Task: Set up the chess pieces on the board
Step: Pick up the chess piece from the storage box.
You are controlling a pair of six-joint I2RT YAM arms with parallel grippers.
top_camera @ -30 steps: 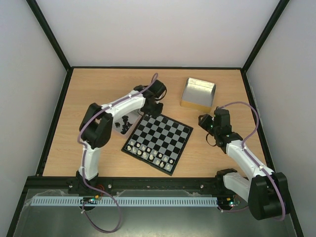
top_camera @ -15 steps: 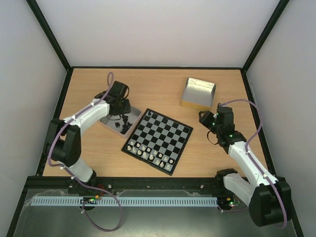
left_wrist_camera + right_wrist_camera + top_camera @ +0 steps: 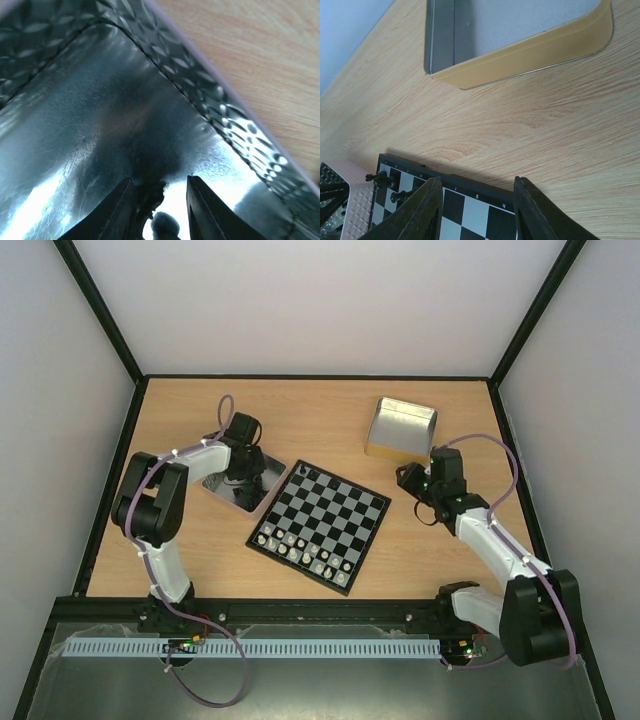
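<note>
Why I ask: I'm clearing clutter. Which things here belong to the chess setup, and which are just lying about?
In the job:
- board
- black chess pieces, two seen at its far corner
- left gripper, open inside the left tray

Lying about:
- right tray
- pale pieces, already lined up on the board
- right gripper, open, holding nothing

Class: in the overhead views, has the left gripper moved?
Yes. The left gripper swung left from the board's far corner to over the metal tray.
</note>
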